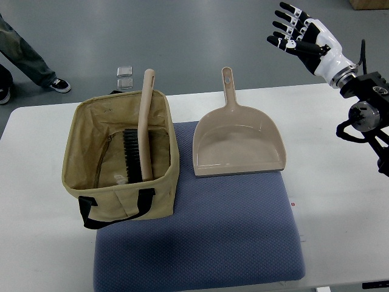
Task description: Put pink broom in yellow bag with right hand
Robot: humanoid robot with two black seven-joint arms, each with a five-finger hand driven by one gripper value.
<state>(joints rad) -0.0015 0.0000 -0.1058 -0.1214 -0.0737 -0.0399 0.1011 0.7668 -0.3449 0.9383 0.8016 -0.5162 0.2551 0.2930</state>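
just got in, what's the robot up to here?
The pink broom already stands inside the yellow bag, handle leaning out over the back rim. The right hand is raised off to the upper right, fingers spread, holding nothing. The matching dustpan lies untouched on the blue mat. A person's legs show top left.

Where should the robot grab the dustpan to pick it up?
Probably by its long handle, coming down from above. The dustpan lies flat on the blue mat with the handle pointing away, narrow enough for fingers to wrap around. The right hand is raised, open, nearby.
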